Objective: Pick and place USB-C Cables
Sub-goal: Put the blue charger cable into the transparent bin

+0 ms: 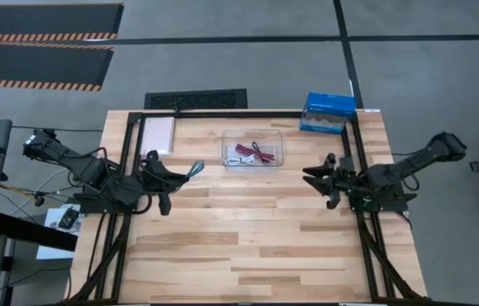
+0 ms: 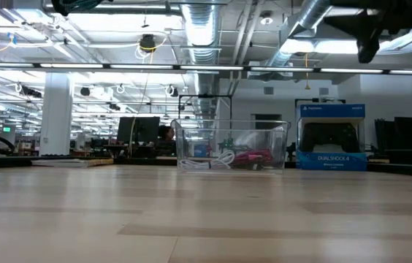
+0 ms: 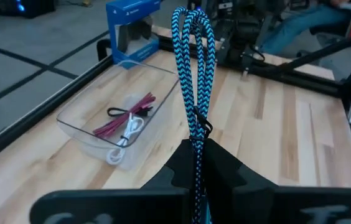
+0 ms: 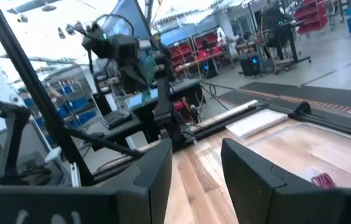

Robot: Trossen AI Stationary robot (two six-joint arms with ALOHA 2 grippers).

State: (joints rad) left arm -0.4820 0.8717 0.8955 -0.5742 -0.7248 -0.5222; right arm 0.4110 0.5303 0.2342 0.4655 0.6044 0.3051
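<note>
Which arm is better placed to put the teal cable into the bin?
Left. Its claw already grips the teal cable, near the bin. The right claw is open and empty.

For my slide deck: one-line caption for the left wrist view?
Left hand holds the teal cable above the table, clear bin with red and white cables beyond.

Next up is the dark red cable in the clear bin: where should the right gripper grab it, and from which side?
Come straight down from above: the clear bin walls block any side approach. Grip the dark red cable at mid-bundle, where its strands run together, away from the white cable beside it. The right gripper is open.
</note>
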